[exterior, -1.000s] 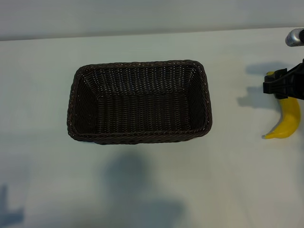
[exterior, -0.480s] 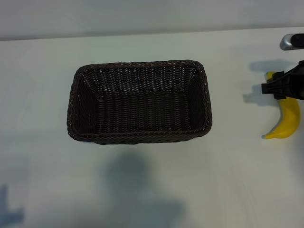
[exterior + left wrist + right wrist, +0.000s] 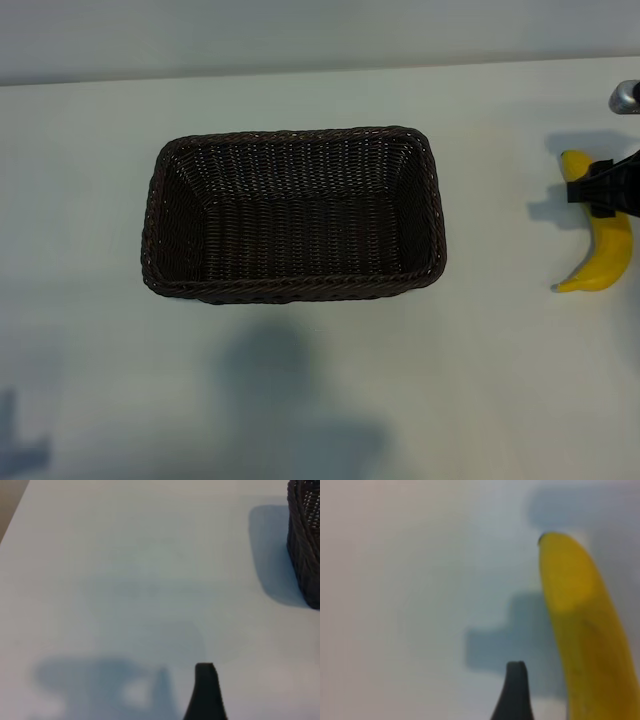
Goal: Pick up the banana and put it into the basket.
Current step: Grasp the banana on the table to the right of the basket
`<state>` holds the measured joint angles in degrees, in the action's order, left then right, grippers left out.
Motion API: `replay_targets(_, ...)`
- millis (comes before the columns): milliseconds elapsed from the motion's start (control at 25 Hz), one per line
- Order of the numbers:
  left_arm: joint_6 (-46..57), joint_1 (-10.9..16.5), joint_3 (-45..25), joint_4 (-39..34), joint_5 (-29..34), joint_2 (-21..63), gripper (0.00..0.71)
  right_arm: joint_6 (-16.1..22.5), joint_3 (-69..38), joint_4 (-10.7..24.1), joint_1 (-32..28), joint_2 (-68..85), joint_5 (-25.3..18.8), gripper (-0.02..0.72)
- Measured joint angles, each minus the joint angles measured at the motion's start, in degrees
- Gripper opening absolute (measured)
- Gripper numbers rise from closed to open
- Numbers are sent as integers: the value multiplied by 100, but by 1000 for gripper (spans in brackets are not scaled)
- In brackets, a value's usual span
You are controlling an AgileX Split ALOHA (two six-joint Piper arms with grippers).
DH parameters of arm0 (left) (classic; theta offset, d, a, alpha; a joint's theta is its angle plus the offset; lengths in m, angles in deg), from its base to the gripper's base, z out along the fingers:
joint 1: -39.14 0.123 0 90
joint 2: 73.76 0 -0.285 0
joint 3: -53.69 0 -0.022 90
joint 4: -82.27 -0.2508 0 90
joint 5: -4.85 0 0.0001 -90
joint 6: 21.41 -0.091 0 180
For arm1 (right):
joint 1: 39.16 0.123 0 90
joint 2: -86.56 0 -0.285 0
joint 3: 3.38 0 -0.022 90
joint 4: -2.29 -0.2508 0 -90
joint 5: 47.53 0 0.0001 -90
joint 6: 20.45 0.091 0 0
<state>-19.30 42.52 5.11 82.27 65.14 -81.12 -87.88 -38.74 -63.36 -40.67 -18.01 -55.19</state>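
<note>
The yellow banana [image 3: 603, 262] lies on the white table near the right edge, curved, apart from the basket. The dark brown wicker basket [image 3: 295, 135] stands in the middle with nothing inside it. My right gripper [image 3: 603, 190] hangs over the banana's far half, open. In the right wrist view one dark finger [image 3: 516, 690] stands beside the banana [image 3: 585, 645] with a gap between them. My left arm is out of the exterior view. Its wrist view shows one finger [image 3: 205, 692] over bare table, with a corner of the basket [image 3: 305, 540] farther off.
The white table top [image 3: 300, 380] spreads around the basket on all sides. Its far edge runs along the top of the exterior view. Arm shadows fall on the table in front of the basket.
My right gripper has shifted right, toward the edge of the exterior view, uncovering the banana's far tip. The banana and the basket have not moved.
</note>
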Motion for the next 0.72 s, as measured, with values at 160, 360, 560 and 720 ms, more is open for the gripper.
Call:
replay_targets(160,6,0,0,0,0,0,579,824,14,840,0,0,-268,619)
replay_targets(360,6,0,-5,0,0,0,579,2871,366,2918,0,0,-794,616)
replay_targets(560,6,0,-5,0,0,0,579,5418,1005,5449,0,-6,-1661,606)
replay_targets(720,6,0,-5,0,0,0,579,6612,1172,6564,0,-6,-2058,605)
